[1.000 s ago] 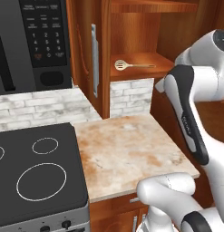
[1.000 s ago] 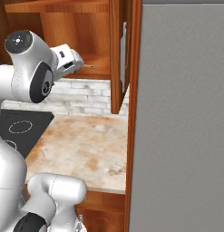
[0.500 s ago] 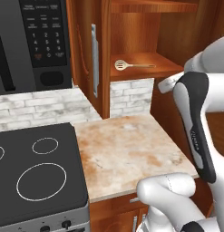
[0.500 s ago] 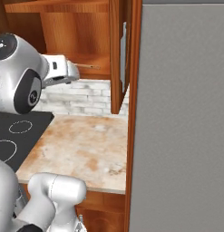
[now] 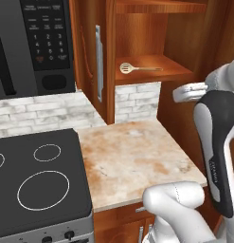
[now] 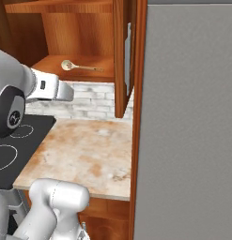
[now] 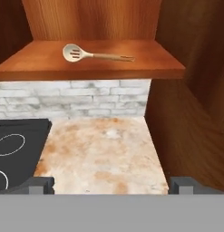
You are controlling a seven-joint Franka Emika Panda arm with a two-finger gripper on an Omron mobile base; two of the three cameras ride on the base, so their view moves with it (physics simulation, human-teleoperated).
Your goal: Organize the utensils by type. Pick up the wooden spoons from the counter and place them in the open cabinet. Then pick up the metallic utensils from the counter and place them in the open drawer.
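One wooden spoon (image 5: pixel 137 68) (image 6: pixel 79 66) (image 7: pixel 93 54) with a slotted bowl lies flat on the lower shelf of the open cabinet (image 5: pixel 151 33) (image 7: pixel 90 68), handle pointing right. My gripper (image 7: pixel 111 185) is open and holds nothing, its two fingertips (image 7: pixel 41 184) standing wide apart. It hovers over the front of the counter (image 5: pixel 132 156) (image 6: pixel 84 154) (image 7: pixel 102 149) and faces the shelf from a distance. My hand (image 5: pixel 188 90) (image 6: pixel 51 91) is higher than the shelf. The metallic utensils and the drawer are out of view.
A black stovetop (image 5: pixel 33 185) (image 7: pixel 13 149) borders the counter on the left, with a microwave (image 5: pixel 38 42) above it. The cabinet door (image 5: pixel 94 61) with its silver handle stands open. A grey refrigerator (image 6: pixel 188 122) walls off the right side.
My hand has drawn back and down from the cabinet shelf toward the counter's front. The wooden spoon stays where it lay on the shelf.
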